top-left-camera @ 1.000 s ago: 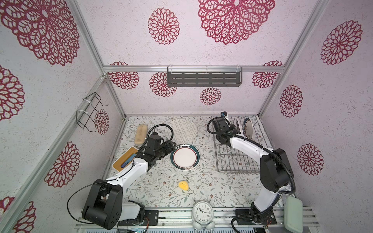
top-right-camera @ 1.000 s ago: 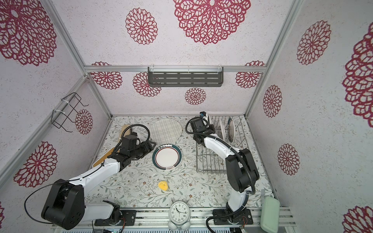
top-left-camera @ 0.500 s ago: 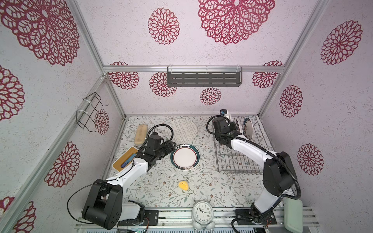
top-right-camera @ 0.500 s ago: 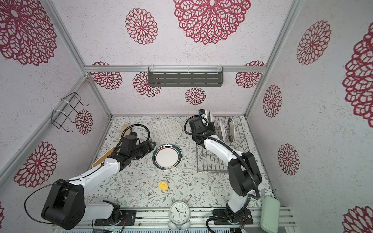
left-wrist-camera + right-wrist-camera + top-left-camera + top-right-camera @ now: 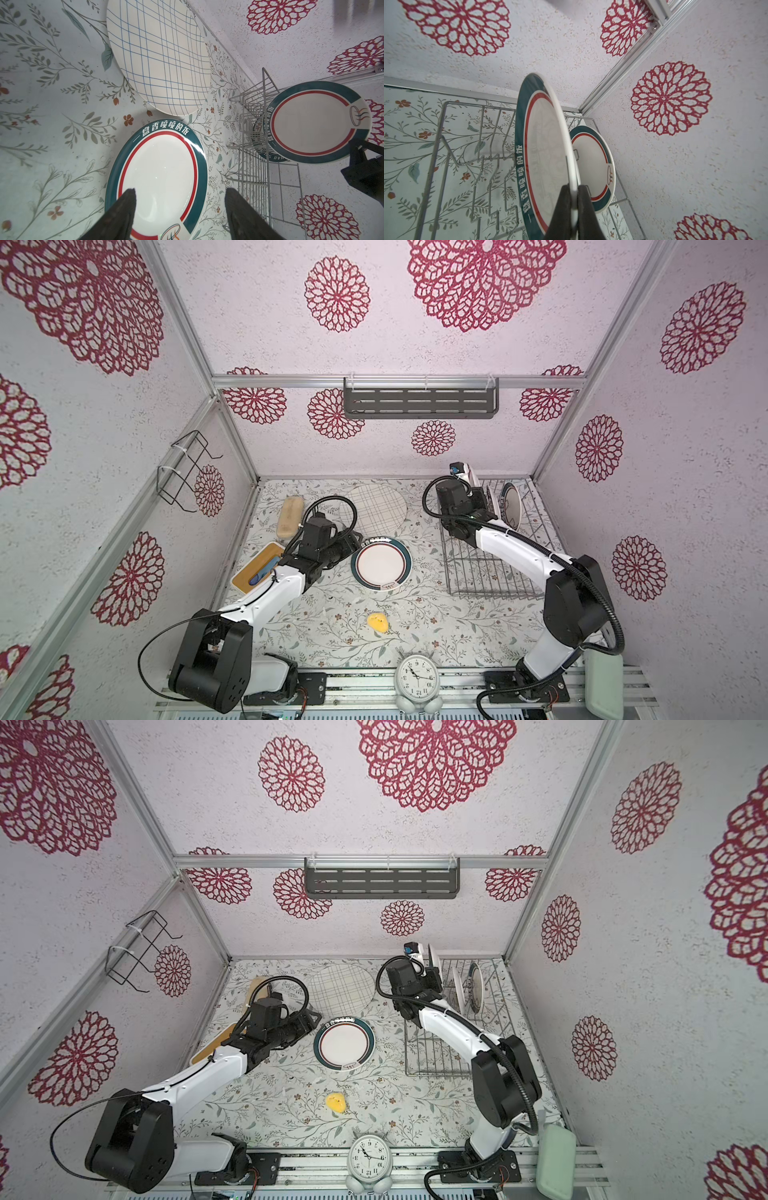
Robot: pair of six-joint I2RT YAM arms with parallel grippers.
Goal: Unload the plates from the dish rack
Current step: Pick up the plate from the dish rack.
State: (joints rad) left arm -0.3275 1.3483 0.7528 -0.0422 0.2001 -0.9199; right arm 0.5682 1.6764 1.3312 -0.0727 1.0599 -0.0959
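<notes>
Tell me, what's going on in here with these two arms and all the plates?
Two robot arms are emptying a dish rack. The right hand is shut on the rim of a teal-rimmed plate, holding it upright at the rack's far end, where another plate stands. The left hand is open by a matching plate lying flat on the table, beside a grid-patterned plate.

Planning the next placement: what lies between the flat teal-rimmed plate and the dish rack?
Nothing: only bare floral tablecloth between plate and dish rack, in both top views.
</notes>
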